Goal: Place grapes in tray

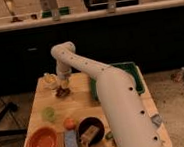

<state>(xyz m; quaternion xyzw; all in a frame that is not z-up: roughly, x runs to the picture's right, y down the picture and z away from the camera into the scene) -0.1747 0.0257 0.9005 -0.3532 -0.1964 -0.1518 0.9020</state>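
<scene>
The grapes [62, 92], a small dark reddish bunch, are at the back left of the wooden table. My gripper [63, 84] points down directly over them, at or touching their top. I cannot tell whether the bunch rests on the table or is lifted. The green tray [134, 72] stands at the back right of the table, to the right of the gripper. My white arm [116, 100] crosses in front of it and hides most of it.
A yellowish item [49, 79] lies just left of the gripper. A pale green item [49, 113], an orange fruit [69, 123], an orange bowl [42, 143], a blue sponge [70, 140] and a black bowl [90, 130] holding something fill the table's front half.
</scene>
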